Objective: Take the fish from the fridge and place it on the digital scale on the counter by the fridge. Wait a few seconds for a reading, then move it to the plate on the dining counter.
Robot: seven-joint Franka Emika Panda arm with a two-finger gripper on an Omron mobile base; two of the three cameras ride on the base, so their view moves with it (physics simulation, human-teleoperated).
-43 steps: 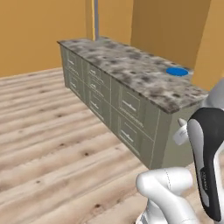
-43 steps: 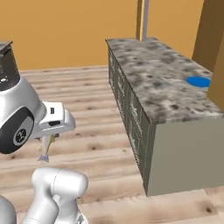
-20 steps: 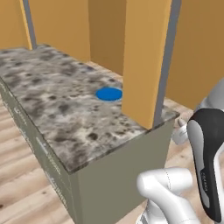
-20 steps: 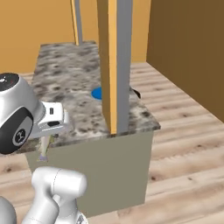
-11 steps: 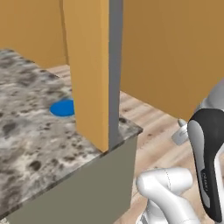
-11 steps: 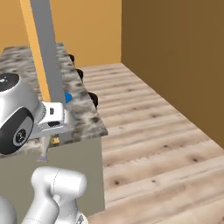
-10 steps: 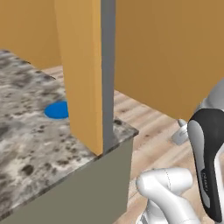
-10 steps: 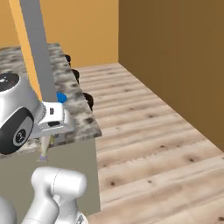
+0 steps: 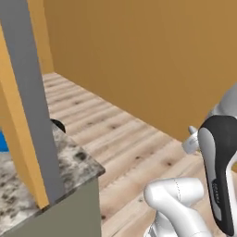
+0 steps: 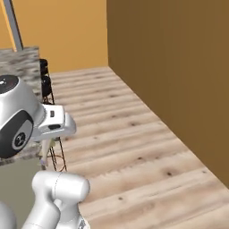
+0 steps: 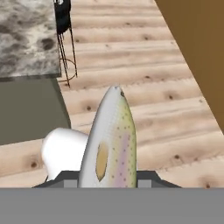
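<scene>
Speckled fish [image 11: 110, 140] (tail hidden), clamped in pincer [image 11: 107, 181]

The arm is built from glossy white, rounded link shells with smooth tubular elbows. In the left base view, one link at 4 o'clock carries a long black inlay panel with rounded ends (faint small markings run along its length), bordered in white. In the right base view, a bulbous white joint housing at 9 o'clock bears a dark grey circular end cap with a small pale mark. A boxy white wrist block projects from that housing. No cables are visible.
</scene>
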